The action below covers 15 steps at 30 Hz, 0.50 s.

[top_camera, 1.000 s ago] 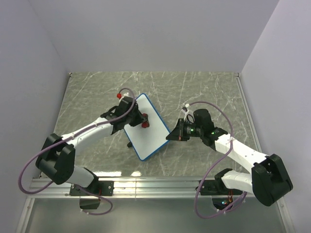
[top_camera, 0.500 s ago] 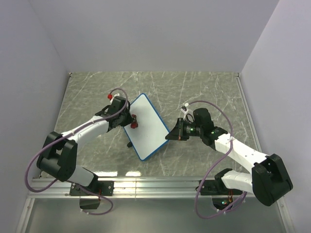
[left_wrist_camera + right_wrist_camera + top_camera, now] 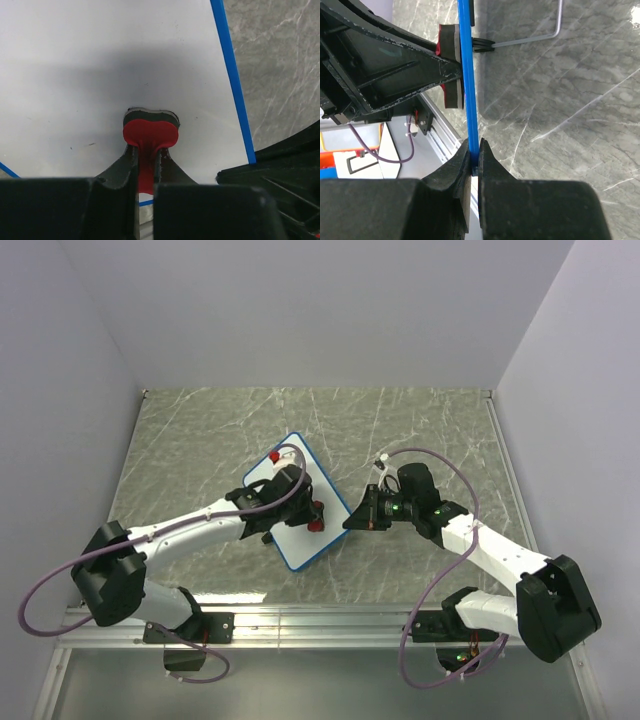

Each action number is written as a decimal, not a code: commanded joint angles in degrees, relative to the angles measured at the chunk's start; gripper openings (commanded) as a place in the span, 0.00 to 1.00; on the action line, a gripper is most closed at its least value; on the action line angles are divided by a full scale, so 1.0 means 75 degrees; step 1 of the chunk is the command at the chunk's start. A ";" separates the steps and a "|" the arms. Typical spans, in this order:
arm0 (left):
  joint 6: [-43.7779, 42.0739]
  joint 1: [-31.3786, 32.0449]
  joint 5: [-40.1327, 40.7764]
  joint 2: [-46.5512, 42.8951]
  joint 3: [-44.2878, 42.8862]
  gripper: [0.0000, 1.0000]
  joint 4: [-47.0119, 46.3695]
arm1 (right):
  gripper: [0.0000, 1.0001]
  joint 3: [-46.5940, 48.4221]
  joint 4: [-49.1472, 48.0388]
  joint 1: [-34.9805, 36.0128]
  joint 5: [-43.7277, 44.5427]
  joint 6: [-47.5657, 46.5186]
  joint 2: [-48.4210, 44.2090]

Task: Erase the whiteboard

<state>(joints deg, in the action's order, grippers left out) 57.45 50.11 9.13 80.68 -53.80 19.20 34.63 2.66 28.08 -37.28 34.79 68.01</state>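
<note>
Left gripper [image 3: 145, 161]: jaws pressed together on the red stem of the eraser [image 3: 150, 131], dark pad facing away from the hand and flat against the board [image 3: 100, 55]. Likely reason for the grip: the stem lets the wrist push the pad down while sweeping.

Ahead of the pad: white surface, only faint specks visible, no strokes. Judged nearly clean within this view.

To the hand's right, the blue rim [image 3: 231, 80] runs close by, with bare table [image 3: 280, 60] past it. Little room that way before the pad slips off; more open board ahead and to the left.

Right gripper [image 3: 474, 159]: jaws pinching the rim edge-on, presumably bracing the board against the wiping push. Beyond its fingers the left arm's pad meets the board face; a wire stand [image 3: 530, 40] sticks out on the far side. Open table lies to this hand's right.
</note>
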 commanded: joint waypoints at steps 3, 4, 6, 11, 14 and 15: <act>0.0555 0.0257 -0.0807 0.0363 0.0762 0.00 0.0463 | 0.00 0.0187 -0.0284 0.0171 0.0447 -0.0126 0.0237; 0.0532 0.0210 -0.0795 0.0340 0.0879 0.00 0.0428 | 0.00 0.0175 -0.0284 0.0159 0.0458 -0.0115 0.0214; 0.0380 -0.0035 -0.0818 0.0293 0.1254 0.00 0.0311 | 0.00 0.0152 -0.0295 0.0171 0.0447 -0.0103 0.0179; -0.0101 -0.1124 -0.0994 -0.0093 0.1841 0.00 0.0334 | 0.00 0.0105 -0.0307 0.0171 0.0447 -0.0056 0.0085; -0.0499 -0.1874 -0.1029 -0.0316 0.1783 0.00 0.0509 | 0.00 0.0082 -0.0295 0.0159 0.0470 -0.0056 -0.0020; -0.0604 -0.2201 -0.1018 -0.0328 0.1736 0.00 0.0673 | 0.00 0.0058 -0.0284 0.0171 0.0459 -0.0044 -0.0067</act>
<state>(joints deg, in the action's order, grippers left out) 57.63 38.02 -0.03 75.22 -43.40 15.42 34.63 1.98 28.27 -37.26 34.89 67.66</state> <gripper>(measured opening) 0.094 0.069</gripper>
